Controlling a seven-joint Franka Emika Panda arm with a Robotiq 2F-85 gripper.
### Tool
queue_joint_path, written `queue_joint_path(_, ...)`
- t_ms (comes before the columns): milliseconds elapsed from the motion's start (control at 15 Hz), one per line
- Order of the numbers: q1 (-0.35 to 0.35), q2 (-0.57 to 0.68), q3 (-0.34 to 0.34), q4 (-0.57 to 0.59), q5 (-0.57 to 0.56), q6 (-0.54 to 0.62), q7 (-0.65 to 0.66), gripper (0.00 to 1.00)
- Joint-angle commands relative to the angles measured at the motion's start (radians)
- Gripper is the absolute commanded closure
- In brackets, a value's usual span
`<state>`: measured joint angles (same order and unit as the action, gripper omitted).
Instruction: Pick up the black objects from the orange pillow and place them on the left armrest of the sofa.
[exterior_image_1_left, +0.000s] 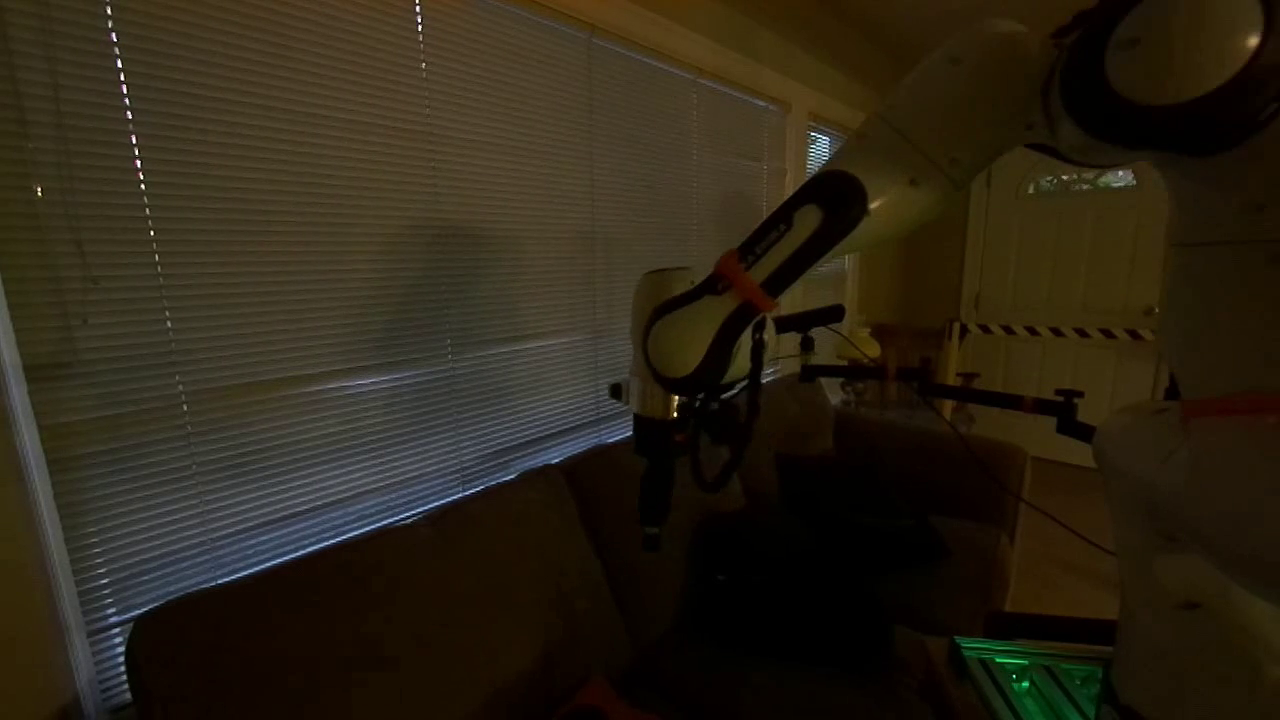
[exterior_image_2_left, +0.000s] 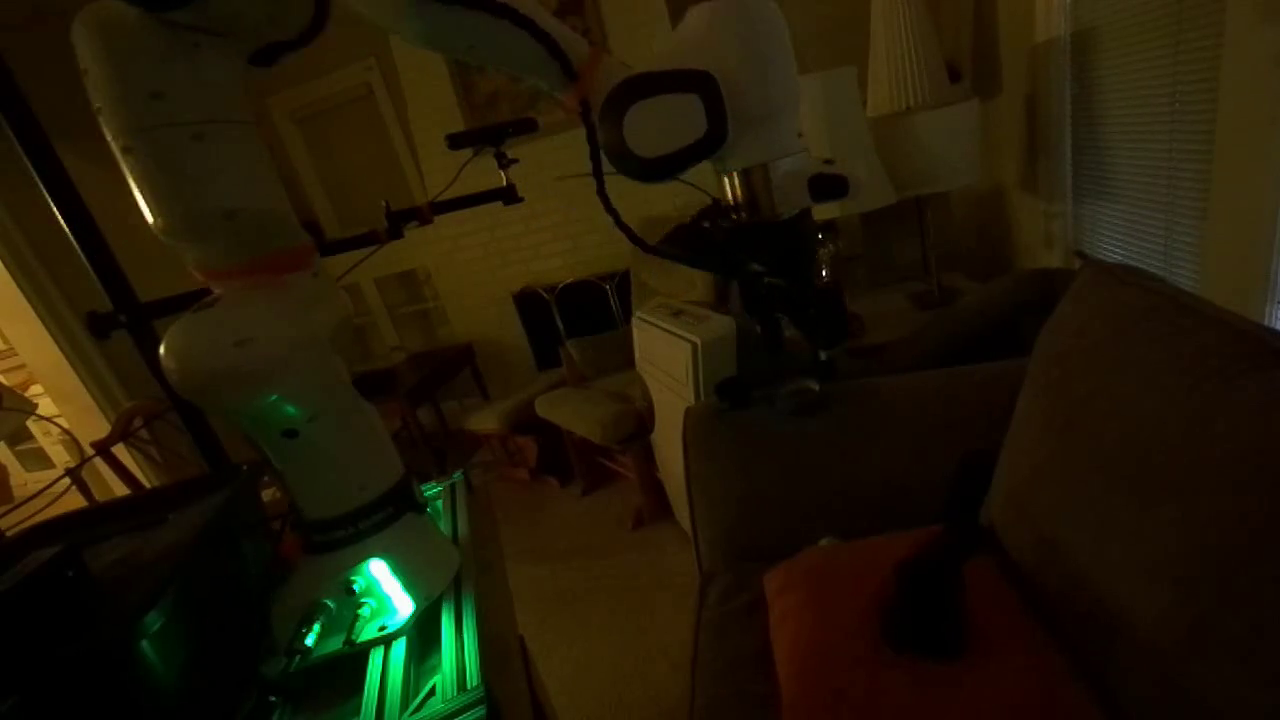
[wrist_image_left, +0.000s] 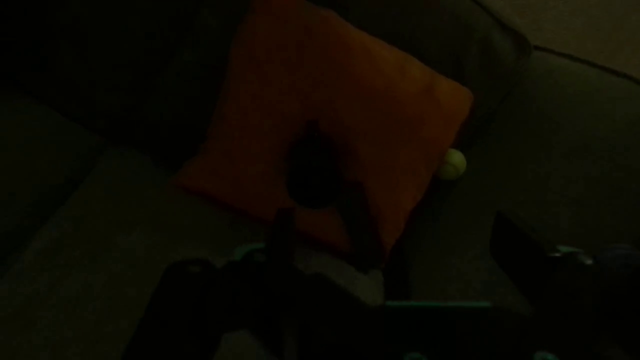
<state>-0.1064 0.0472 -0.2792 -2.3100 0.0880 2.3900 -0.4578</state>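
Note:
The scene is very dark. In the wrist view the orange pillow (wrist_image_left: 400, 95) lies on the dark brown sofa (wrist_image_left: 100, 225), bearing a rounded black object (wrist_image_left: 312, 170). A dark strip (wrist_image_left: 362, 225) runs from it to the pillow's lower corner; whether it is a separate thing I cannot tell. My gripper (wrist_image_left: 392, 222) stands open above, fingers wide apart, nothing visible between them. In an exterior view the black object (exterior_image_2_left: 925, 600) sits on the pillow (exterior_image_2_left: 820, 630), and the left armrest (exterior_image_2_left: 860, 440) rises beyond. Dark things (exterior_image_2_left: 770, 392) appear on its top, below my gripper (exterior_image_2_left: 805, 340).
A pale ball (wrist_image_left: 452, 164) touches the pillow's edge. The sofa's backrest (exterior_image_2_left: 1150, 450) stands beside the pillow, with window blinds (exterior_image_1_left: 350, 300) behind it. A white boxy appliance (exterior_image_2_left: 680, 350) is close beyond the left armrest, and lamps (exterior_image_2_left: 905, 60) stand farther back.

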Motion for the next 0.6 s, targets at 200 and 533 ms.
queue_joint_path(200, -0.094, 0.314, 0.047, 0.201, -0.037, 0.142, 0.138, 0.0)
queue_joint_path(533, -0.135, 0.353, 0.071, 0.22, -0.039, 0.197, 0.198, 0.0)
